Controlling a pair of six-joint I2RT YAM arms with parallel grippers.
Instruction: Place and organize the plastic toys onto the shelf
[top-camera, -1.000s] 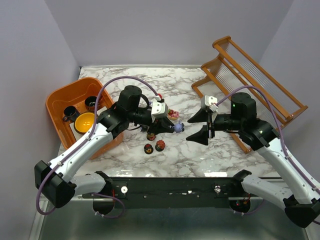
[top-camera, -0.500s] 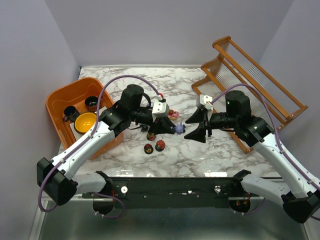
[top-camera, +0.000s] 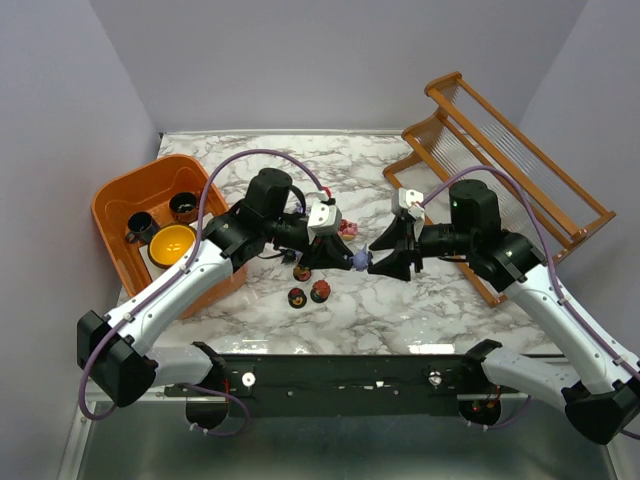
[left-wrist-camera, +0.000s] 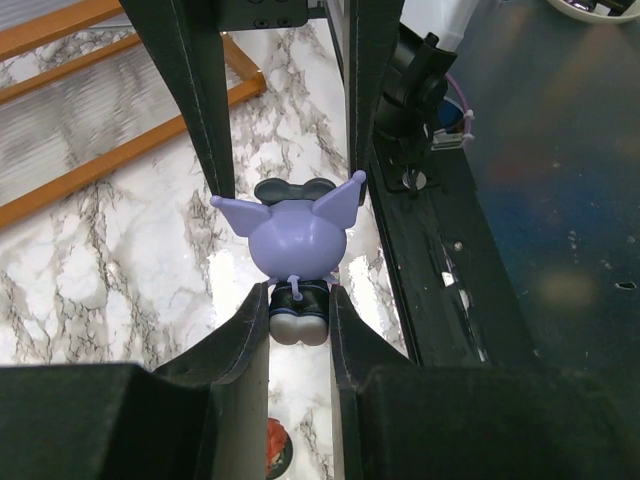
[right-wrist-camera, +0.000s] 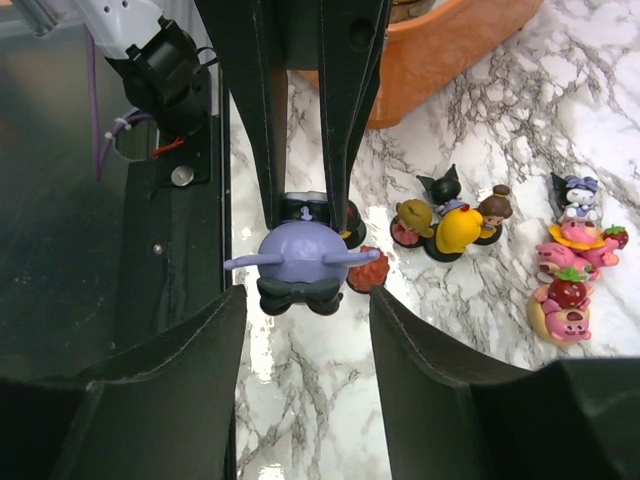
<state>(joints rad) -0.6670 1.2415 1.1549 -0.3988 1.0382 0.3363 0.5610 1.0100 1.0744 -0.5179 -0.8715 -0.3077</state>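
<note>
One glossy, round-headed purple toy (left-wrist-camera: 295, 240) sits pinched in left hand (left-wrist-camera: 298, 300); right hand (right-wrist-camera: 305, 300) gapes around it.

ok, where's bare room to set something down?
Free: back strip of the marble tabletop between the orange plastic tub and the slanted wooden rack; also near edge right of the small plastic figurines. Crowded: centre, around the figurines.

White-shelled arms (top-camera: 175, 290), purple cables (top-camera: 250, 155) — left pincer (top-camera: 352, 262), right pincer (top-camera: 375, 260) both black
</note>
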